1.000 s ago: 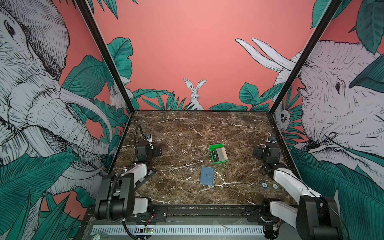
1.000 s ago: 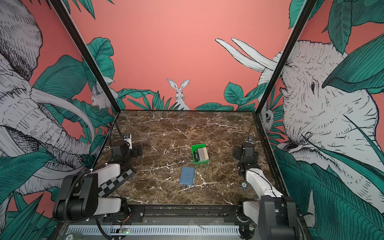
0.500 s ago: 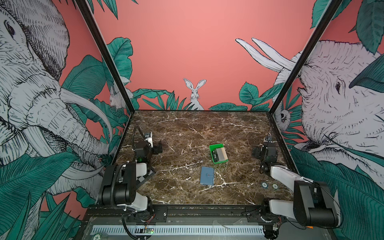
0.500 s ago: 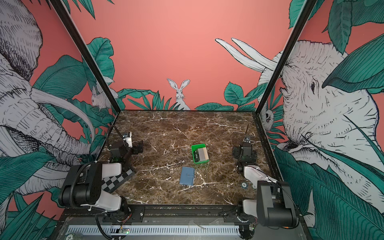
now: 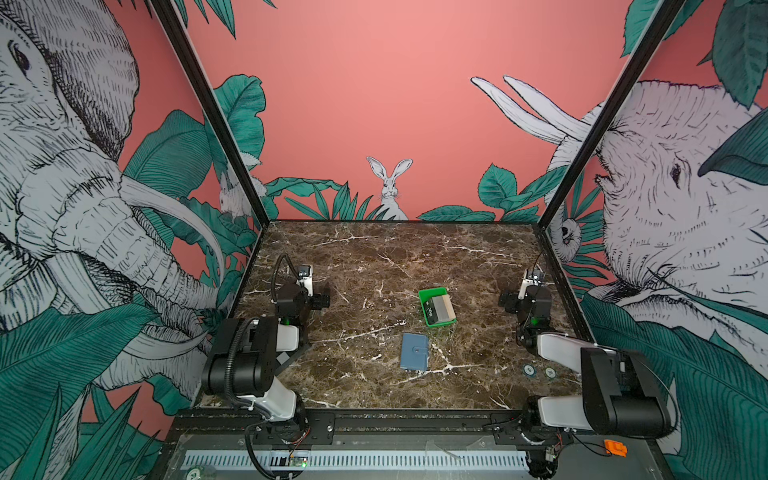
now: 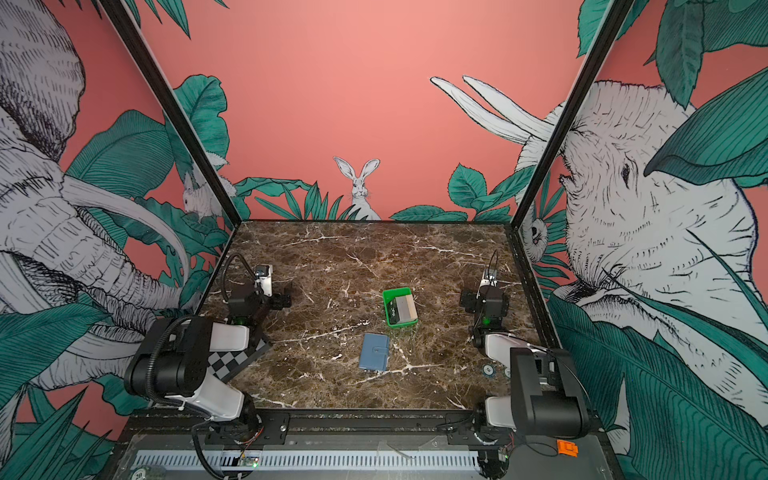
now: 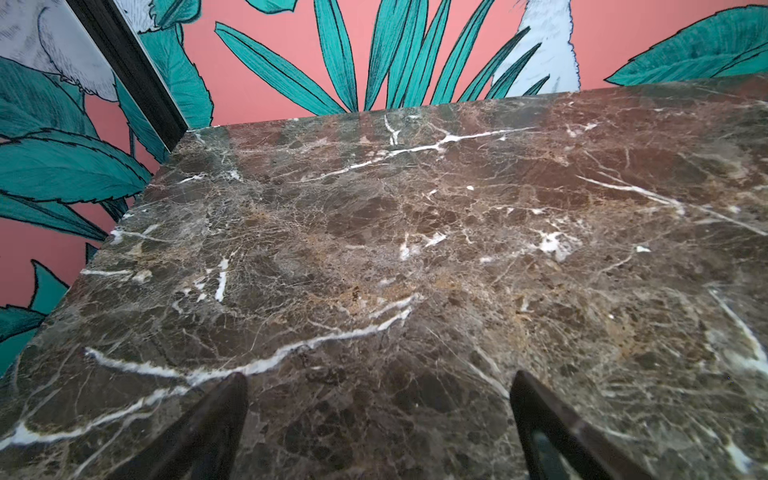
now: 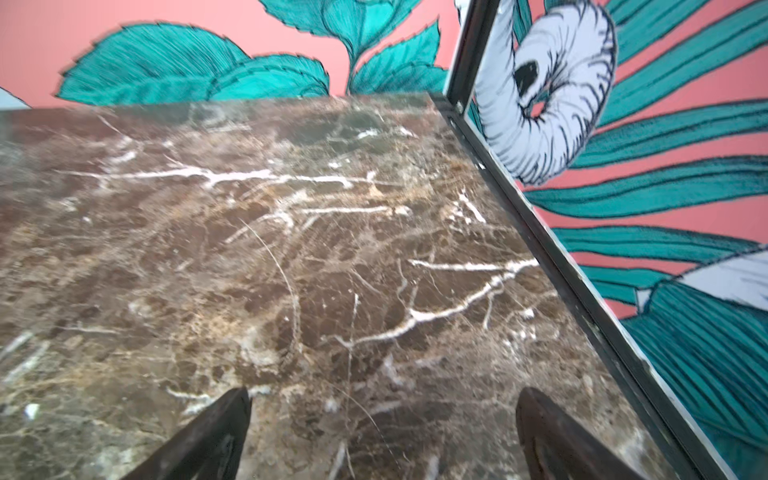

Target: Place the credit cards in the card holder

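The left gripper (image 7: 378, 376) stood with its dark tapered fingers (image 7: 224, 411) spread wide and nothing between them, above bare marble well to the left of the card holder (image 5: 414, 351). The right gripper (image 8: 382, 390) was just as wide and empty, well to the right of it. The card holder lay flat and closed, a slate-blue, soft-looking rectangle with a small tab on its face. Just behind it and a little to its right, the credit cards (image 5: 438, 309) leaned together in a small green tray (image 5: 424, 296) of glossy plastic: a black one with white lettering, then grey and beige ones, all thin, stiff and slick. The step in hand looked like the first reach, with nothing yet touched. It seemed best for one arm to pin the holder and free the tab before any card was lifted, since the polished table (image 5: 374, 257) would likely let the holder slide, and to take each card by an edge standing proud of the tray
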Robot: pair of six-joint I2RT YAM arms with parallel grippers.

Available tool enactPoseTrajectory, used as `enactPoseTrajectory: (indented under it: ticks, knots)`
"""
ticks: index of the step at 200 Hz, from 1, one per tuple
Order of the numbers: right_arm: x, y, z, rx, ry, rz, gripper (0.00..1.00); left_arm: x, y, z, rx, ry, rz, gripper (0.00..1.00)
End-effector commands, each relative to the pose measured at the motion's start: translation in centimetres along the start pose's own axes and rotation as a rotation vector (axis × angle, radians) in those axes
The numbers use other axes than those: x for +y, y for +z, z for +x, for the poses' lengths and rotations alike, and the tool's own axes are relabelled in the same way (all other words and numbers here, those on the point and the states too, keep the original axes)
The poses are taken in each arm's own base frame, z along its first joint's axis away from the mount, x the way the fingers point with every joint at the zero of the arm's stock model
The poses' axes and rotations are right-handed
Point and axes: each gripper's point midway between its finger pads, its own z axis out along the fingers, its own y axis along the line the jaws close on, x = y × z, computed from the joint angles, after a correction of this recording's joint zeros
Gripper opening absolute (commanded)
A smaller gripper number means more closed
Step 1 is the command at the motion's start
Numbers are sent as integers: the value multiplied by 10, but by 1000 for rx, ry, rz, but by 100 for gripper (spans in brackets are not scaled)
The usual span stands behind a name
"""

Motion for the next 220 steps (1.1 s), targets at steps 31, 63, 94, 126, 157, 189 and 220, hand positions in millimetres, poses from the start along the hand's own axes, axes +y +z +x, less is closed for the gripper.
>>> enactPoseTrajectory:
  ticks: [31,63,94,126,157,189,220]
  knots:
    - [18,15,-4,-92,-27,-80,98,3,-1,-6,-1,28,-22,99]
    - [18,16,-3,-77,-31,-79,98,3,0,-7,-5,27,-22,99]
    - [17,16,-2,-67,-34,-74,98,3,0,-6,-3,28,-22,99]
    - [17,16,-2,-69,-35,-73,98,3,0,-6,-3,28,-24,99]
    - [56,4,-1,-109,-138,-304,98,3,0,-6,-3,27,-23,99]
    - [46,16,-1,-51,-107,-238,98,3,0,-6,-2,28,-23,99]
    - [45,17,-2,-51,-106,-230,98,3,0,-6,-3,27,-23,99]
